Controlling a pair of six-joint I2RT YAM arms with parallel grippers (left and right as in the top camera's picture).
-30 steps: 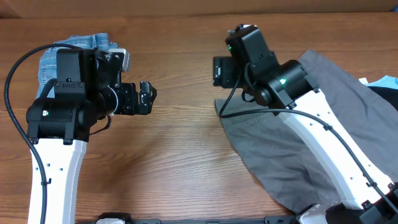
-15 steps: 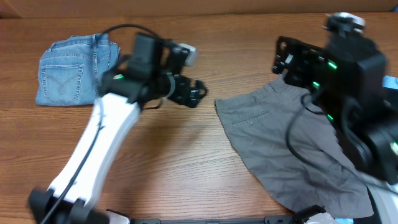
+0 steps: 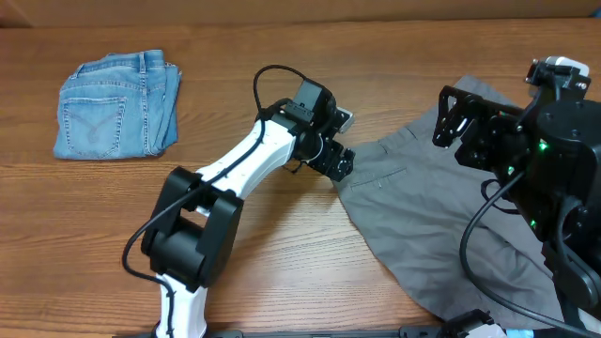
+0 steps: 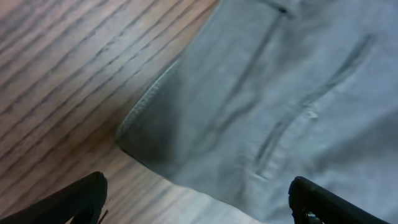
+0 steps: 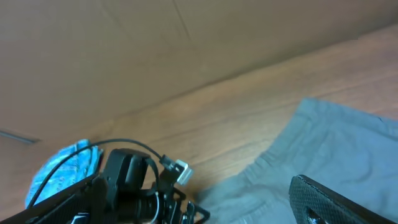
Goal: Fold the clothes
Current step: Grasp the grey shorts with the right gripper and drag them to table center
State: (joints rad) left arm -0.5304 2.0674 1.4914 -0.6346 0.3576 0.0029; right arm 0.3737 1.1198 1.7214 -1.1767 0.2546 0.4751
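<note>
overhead view: my left end effector (image 3: 340,161) is at the 9 o'clock corner of the grey shorts (image 3: 441,225), fingers spread wide, gripping nothing. my right end effector (image 3: 453,117) is over the shorts' 12 o'clock edge, fingers likewise spread. the shorts lie unfolded at 3 o'clock on the surface (image 3: 282,263); folded jeans (image 3: 117,103) rest at 10 o'clock.
</note>
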